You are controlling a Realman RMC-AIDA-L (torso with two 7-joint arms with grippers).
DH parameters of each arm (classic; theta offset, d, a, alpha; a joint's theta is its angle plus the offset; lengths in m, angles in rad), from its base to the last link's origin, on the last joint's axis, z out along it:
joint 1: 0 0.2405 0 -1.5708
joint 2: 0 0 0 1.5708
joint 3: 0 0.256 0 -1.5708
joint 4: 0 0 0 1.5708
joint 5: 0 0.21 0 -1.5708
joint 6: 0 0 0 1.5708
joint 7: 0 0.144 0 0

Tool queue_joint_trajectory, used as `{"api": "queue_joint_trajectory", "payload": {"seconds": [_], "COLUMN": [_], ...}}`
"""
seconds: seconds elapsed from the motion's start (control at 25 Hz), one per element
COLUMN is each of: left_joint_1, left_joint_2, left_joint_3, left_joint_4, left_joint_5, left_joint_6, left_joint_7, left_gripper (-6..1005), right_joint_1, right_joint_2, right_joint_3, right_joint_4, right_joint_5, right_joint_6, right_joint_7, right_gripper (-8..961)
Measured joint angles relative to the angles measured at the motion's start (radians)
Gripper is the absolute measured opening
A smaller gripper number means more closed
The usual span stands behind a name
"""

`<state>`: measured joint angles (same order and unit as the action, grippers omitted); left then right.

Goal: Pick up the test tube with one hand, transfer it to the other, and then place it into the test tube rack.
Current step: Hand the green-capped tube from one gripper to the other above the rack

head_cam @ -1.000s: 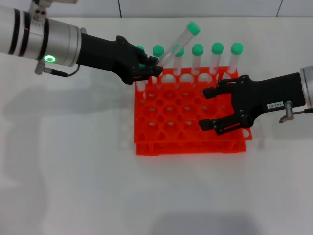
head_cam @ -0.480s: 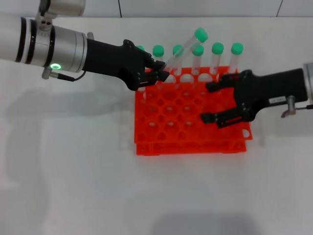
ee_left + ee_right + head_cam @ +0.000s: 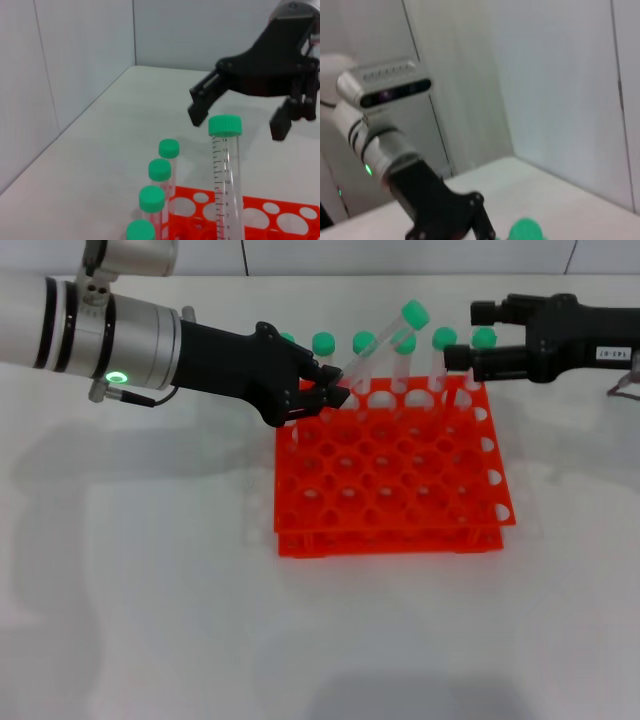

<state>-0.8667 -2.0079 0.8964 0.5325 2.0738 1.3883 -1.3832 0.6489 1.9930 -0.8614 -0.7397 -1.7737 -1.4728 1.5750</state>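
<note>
My left gripper (image 3: pixel 325 392), with the green ring, is shut on the lower part of the test tube (image 3: pixel 368 357). It holds the tube tilted over the back row of the orange-red rack (image 3: pixel 385 540), green cap (image 3: pixel 414 313) up and to the right. My labelled right gripper (image 3: pixel 466 335) is open just right of that cap, not touching it. In the left wrist view the tube (image 3: pixel 227 175) stands in front, and the right gripper's fingers (image 3: pixel 199 106) spread behind its cap. The right wrist view shows the left gripper (image 3: pixel 451 216) and the cap (image 3: pixel 525 231).
Several other green-capped tubes (image 3: pixel 444 350) stand in the rack's back row, under and around both grippers; they also show in the left wrist view (image 3: pixel 160 172). The rack's other holes are open. White tabletop (image 3: pixel 150 570) surrounds the rack, with a wall behind.
My right gripper has risen from over the rack's front right and swung back to beside the tube's cap. My left gripper shifted slightly right with the tube, then held still.
</note>
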Motion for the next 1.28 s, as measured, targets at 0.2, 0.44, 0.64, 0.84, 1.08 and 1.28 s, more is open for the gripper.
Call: {"api": "queue_joint_trajectory", "payload": {"seconds": [0.2,0.44,0.64,0.84,1.08,1.28], "left_joint_1": [0.0,-0.001,-0.002,-0.003,-0.001,-0.001], "left_joint_2": [-0.002,-0.004,-0.008,-0.012,-0.015,-0.015], "left_joint_3": [-0.001,0.002,0.004,0.004,0.004,0.0], "left_joint_4": [0.0,0.002,0.003,0.004,0.006,0.008], "left_joint_5": [-0.003,-0.028,-0.029,-0.029,-0.029,-0.029], "left_joint_6": [0.002,0.004,0.005,0.005,0.005,0.003], "left_joint_7": [0.012,0.032,0.044,0.052,0.056,0.056], "left_gripper": [269,275,280,285,291,297], "right_joint_1": [0.013,0.037,0.057,0.077,0.078,0.078], "right_joint_2": [0.017,0.023,0.034,0.034,0.035,0.035], "right_joint_3": [-0.006,-0.007,-0.006,0.001,-0.004,-0.005], "right_joint_4": [0.17,0.398,0.521,0.588,0.607,0.608], "right_joint_5": [0.166,0.341,0.424,0.447,0.471,0.471], "right_joint_6": [-0.008,-0.026,-0.043,-0.044,-0.043,-0.035], "right_joint_7": [-0.127,-0.303,-0.41,-0.46,-0.472,-0.475], "right_gripper": [869,869,869,869,869,869]}}
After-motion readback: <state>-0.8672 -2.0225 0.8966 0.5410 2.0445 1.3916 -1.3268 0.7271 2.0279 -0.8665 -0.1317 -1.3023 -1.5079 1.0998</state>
